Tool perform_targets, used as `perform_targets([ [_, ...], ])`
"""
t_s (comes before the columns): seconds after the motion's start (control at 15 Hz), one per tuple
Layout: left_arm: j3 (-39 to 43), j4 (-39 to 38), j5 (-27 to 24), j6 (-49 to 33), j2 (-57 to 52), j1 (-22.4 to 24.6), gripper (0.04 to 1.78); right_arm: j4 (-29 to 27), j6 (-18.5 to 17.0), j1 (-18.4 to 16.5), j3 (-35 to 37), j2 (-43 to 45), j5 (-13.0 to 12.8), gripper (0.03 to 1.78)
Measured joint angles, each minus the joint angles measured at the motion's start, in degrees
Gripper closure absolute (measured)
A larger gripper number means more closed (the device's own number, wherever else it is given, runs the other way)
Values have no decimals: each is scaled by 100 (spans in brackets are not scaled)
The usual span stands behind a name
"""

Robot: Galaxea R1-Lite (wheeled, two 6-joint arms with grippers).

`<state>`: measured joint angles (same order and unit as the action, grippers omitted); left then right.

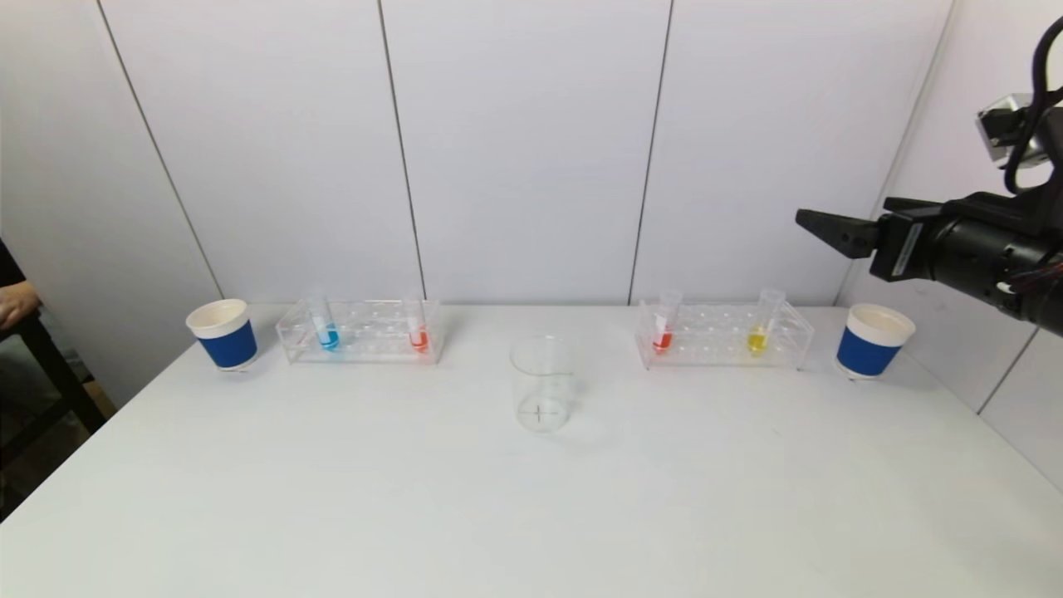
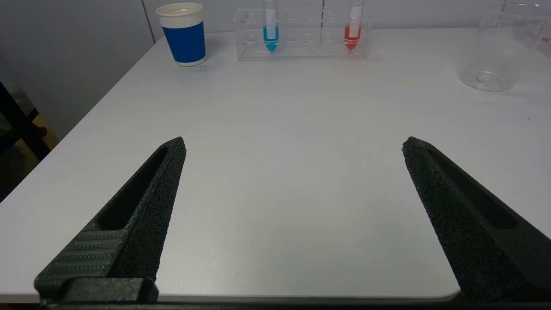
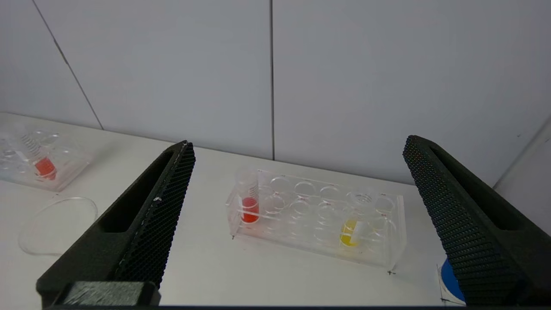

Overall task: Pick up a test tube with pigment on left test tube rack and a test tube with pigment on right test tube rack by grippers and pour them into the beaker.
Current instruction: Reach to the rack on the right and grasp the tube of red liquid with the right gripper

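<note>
White table (image 1: 332,498), grey panel wall (image 1: 523,149), clear beaker (image 1: 541,384) centred

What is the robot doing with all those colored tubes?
Nothing is being held. The right gripper hangs open, high above the right rack, which holds a red tube and a yellow tube. The left gripper is open too, low over the table, facing the left rack with its blue tube and another red tube. The clear beaker in the middle is empty. A blue paper cup stands at each end.
</note>
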<state>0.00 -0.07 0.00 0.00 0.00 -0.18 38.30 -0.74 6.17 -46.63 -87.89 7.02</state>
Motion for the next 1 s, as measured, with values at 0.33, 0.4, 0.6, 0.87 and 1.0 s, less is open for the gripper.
perform_targets([
  [0.33,0,-2,-2,2,0,0,6,1084,17,182,168,-946,-33,5],
  [0.4,0,0,-2,0,0,0,6,1291,39,240,258,-1095,-41,5],
  [0.6,0,2,0,0,0,0,6,1963,67,367,547,-1545,-55,5],
  [0.87,0,0,-5,0,0,0,6,3154,69,405,1017,-2164,-22,5],
  [1.0,0,2,-5,0,0,0,6,3700,67,438,1163,-2509,-16,5],
])
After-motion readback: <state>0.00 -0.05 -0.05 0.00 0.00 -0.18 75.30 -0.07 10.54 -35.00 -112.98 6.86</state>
